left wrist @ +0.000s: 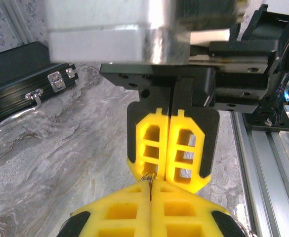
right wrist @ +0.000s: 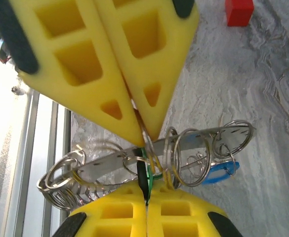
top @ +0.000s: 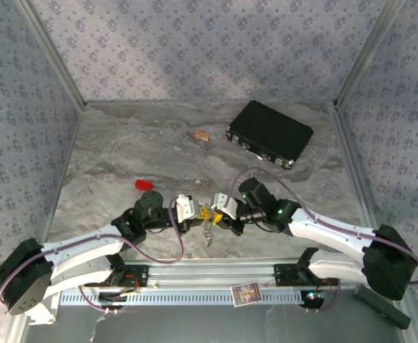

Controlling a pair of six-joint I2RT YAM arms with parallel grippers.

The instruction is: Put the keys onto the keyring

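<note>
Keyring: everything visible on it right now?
The keyring is a flat silvery metal band strung with many thin wire split rings, held off the marbled table. The shut left gripper pinches it mid-length; the right gripper, opposite, is shut on the green key there. The blue key hangs from a ring near one end.

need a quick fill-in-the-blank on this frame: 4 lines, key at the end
1. The case at the table's back right is ___.
2. The block lying beyond the left arm is ___.
3. The key by the keyring, clear of the fingers, has a ___ head.
4. The left gripper and right gripper meet tip to tip, both ___.
Missing words: black; red; blue; shut.
</note>
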